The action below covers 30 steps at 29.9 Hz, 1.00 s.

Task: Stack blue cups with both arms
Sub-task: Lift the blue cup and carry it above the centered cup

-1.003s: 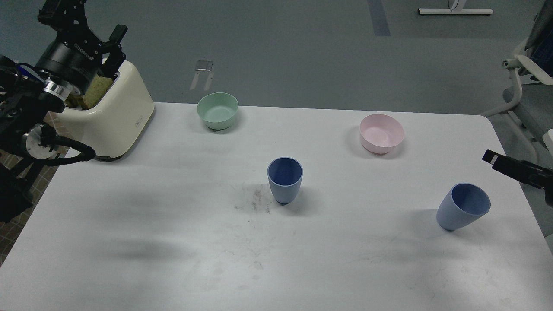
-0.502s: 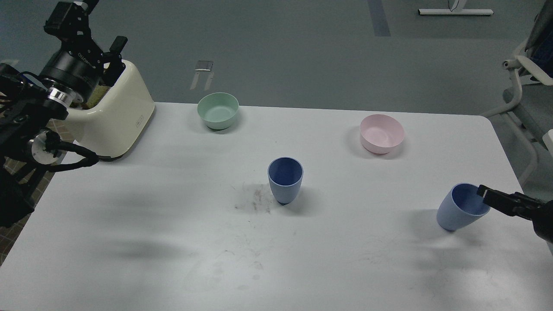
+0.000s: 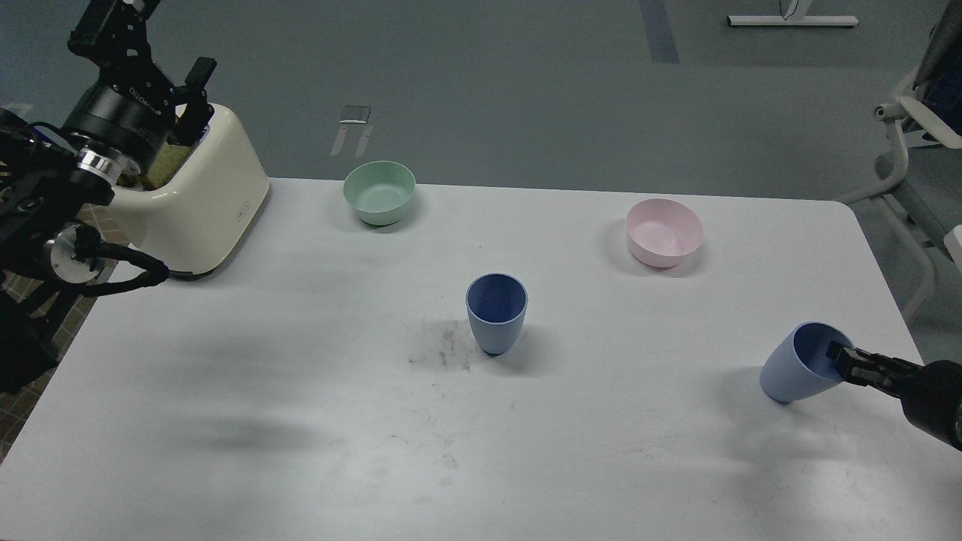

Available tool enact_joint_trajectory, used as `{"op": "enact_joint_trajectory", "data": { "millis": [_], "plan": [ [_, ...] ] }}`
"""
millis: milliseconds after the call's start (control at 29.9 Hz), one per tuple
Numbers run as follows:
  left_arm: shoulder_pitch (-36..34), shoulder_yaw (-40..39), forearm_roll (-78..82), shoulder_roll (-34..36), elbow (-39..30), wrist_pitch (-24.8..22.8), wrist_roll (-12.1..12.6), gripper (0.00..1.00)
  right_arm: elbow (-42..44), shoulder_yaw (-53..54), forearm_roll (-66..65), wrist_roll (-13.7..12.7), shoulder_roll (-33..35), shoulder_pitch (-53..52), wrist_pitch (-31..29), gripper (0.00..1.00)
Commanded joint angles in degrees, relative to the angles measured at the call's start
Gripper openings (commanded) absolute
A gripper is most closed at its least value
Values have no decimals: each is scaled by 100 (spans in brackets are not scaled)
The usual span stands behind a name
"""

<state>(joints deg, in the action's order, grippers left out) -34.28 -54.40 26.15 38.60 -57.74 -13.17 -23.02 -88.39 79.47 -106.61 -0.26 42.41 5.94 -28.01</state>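
One blue cup [image 3: 496,312] stands upright at the middle of the white table [image 3: 301,421]. The second blue cup [image 3: 793,368] stands near the right edge, its mouth leaning toward the right. My right gripper [image 3: 838,353] comes in from the right edge, and its dark tip is at the rim, inside this cup's mouth. I cannot tell its two fingers apart, or whether they grip the wall. My left gripper [image 3: 192,94] is raised at the far left, over the cream toaster [image 3: 203,203], far from both cups. Its opening is wide.
A mint-green bowl [image 3: 379,192] sits at the back centre-left and a pale-pink bowl [image 3: 664,232] at the back right. Dark smudges [image 3: 443,349] mark the table left of the middle cup. A chair [image 3: 921,150] stands off the right edge.
My right gripper has come down and leftward from above the table's right edge to the right cup's mouth. My left arm shifted slightly above the toaster. Both cups stay where they were.
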Motion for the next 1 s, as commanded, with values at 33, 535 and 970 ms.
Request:
{"op": "enact_joint_trajectory", "data": {
  "millis": [33,535,970],
  "plan": [
    [-9,-1,4,-1,0,7,-1,97,-3,24,0,-9,4,-32,1,0],
    [-18,8,-5,-36,-9,8,-1,97,-170,543,448,0,-5,-2113,1,0],
    [-27,52,-5,-28,-18,-19,-1,97,-434,-2208,475,-26,-1262,-4549,1,0]
  ]
}}
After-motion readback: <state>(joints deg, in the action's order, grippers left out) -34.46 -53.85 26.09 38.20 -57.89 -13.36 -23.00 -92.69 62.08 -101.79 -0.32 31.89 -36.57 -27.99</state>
